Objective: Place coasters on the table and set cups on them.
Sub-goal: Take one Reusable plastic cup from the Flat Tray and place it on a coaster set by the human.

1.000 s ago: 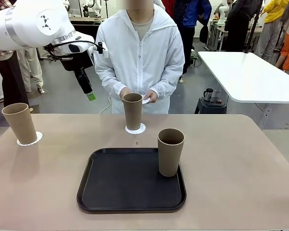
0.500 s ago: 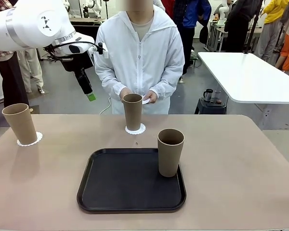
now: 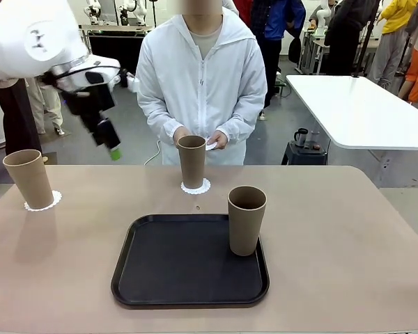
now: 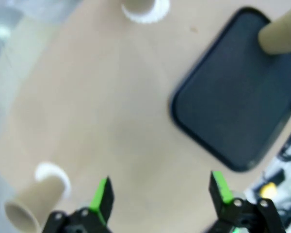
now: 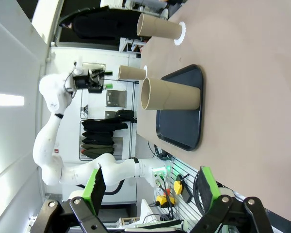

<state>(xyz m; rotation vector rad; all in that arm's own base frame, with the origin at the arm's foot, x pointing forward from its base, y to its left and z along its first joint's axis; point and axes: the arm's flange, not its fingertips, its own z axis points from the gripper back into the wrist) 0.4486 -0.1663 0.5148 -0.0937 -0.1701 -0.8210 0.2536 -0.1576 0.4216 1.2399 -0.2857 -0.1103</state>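
The left gripper [image 4: 160, 187] is being held wide open and empty above the table [image 3: 348, 236]; the right gripper [image 5: 150, 187] is being held equally open, empty. Two cups [image 3: 28, 177] are being supported on coasters [image 3: 196, 188], the third cup [image 3: 246, 219] by the black tray [image 3: 160, 285].

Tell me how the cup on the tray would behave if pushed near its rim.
The cup is tall and narrower at the base, so it would probably tip rather than slide. Its thin wall suggests it is light. The matte surface likely grips well.
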